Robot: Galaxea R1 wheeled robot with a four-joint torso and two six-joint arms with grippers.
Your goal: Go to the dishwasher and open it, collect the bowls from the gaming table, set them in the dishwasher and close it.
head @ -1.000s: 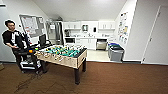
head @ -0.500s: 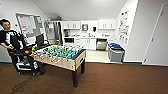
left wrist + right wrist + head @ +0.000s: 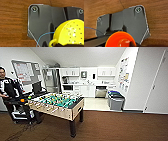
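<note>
Gaming table (image 3: 58, 105) before kitchenette, dishwasher (image 3: 101, 92) beyond

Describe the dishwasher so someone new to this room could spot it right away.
Look past the table-football table to the white kitchen cabinets along the back wall. The dishwasher sits under the counter at their right end: the one steel-grey front among white doors, just behind the grey bins.

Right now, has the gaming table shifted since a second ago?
No. The gaming table stands in the same spot as before, judged against the grey bins and the kitchen counter behind it.
</note>
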